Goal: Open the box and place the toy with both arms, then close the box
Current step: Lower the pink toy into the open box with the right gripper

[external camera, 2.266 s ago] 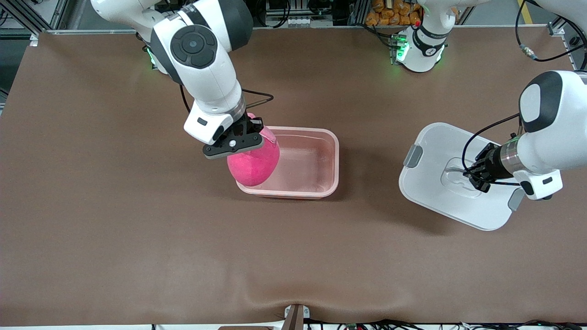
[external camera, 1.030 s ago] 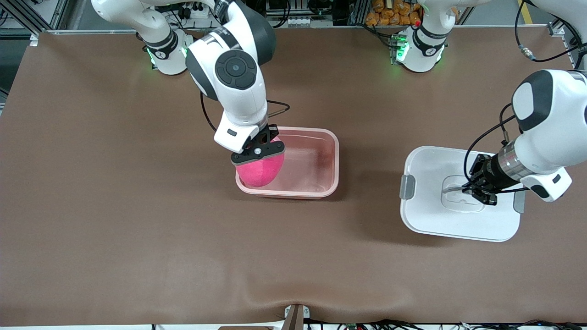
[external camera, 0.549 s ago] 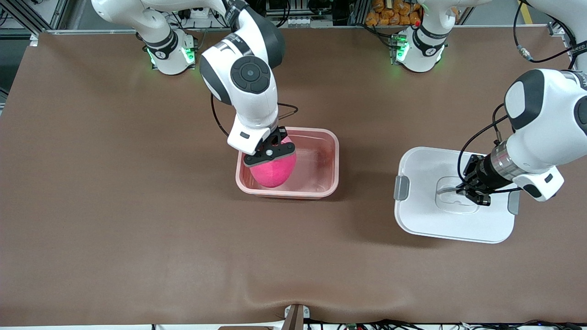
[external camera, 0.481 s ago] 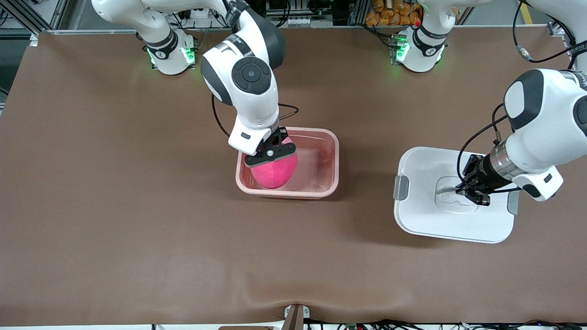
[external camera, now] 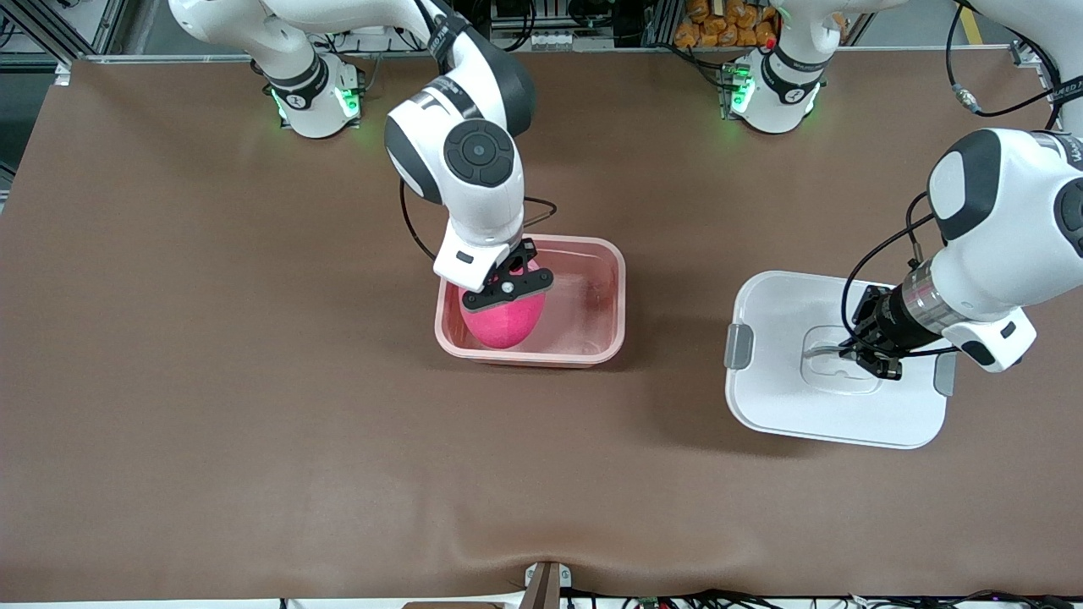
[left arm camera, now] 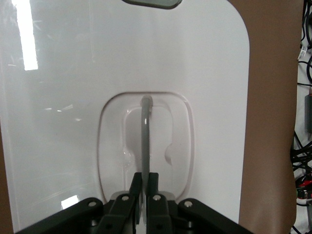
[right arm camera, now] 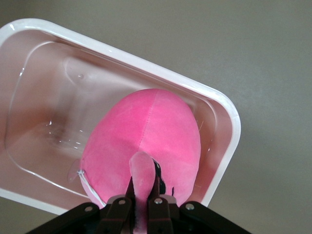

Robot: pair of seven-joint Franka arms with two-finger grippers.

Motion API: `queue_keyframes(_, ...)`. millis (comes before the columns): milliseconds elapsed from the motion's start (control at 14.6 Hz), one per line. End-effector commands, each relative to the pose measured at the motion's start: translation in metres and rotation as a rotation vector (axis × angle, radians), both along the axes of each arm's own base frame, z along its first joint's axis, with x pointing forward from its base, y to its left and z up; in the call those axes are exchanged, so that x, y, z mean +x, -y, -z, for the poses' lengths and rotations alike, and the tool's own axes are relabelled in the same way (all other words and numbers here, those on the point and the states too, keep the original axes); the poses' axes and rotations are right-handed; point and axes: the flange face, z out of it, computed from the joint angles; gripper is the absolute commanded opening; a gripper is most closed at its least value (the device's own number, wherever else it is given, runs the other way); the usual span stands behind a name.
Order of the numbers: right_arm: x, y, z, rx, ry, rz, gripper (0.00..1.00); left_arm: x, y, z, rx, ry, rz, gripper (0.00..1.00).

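Right gripper [external camera: 506, 290]: clamped on the toy [external camera: 504, 317], now lowered inside the tub [external camera: 611, 296] at its right-arm end; earlier it hung over the rim. Release is next. Lid [external camera: 795, 406]: toward the table's left-arm edge, shifted and squared since. Left gripper [external camera: 856, 350]: pinching its handle [left arm camera: 145, 134].

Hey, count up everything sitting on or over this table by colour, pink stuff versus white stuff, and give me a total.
Pink: 2, the hot-pink plush toy and the pale pink plastic tub that it sits in.
White: 1, the white rounded-rectangle lid with grey side clips, held in the air by the left gripper toward the left arm's end of the table.
Total: 3.
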Motion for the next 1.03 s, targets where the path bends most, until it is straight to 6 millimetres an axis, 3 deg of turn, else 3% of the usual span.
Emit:
queue_keyframes(0,0.004,-0.014,0.004,-0.014,0.024,-0.003,0.00,-0.001,0.003,-0.004,-0.012,0.009,-0.006,0.00)
queue_keyframes(481,-0.006,-0.045,0.034,-0.010,0.032,-0.037,0.00,-0.003,0.000,-0.005,-0.007,-0.003,0.005,0.00)
queue_keyframes(961,-0.026,-0.085,0.076,0.024,0.079,0.056,0.00,-0.014,-0.014,-0.011,0.006,-0.070,0.070,0.00)
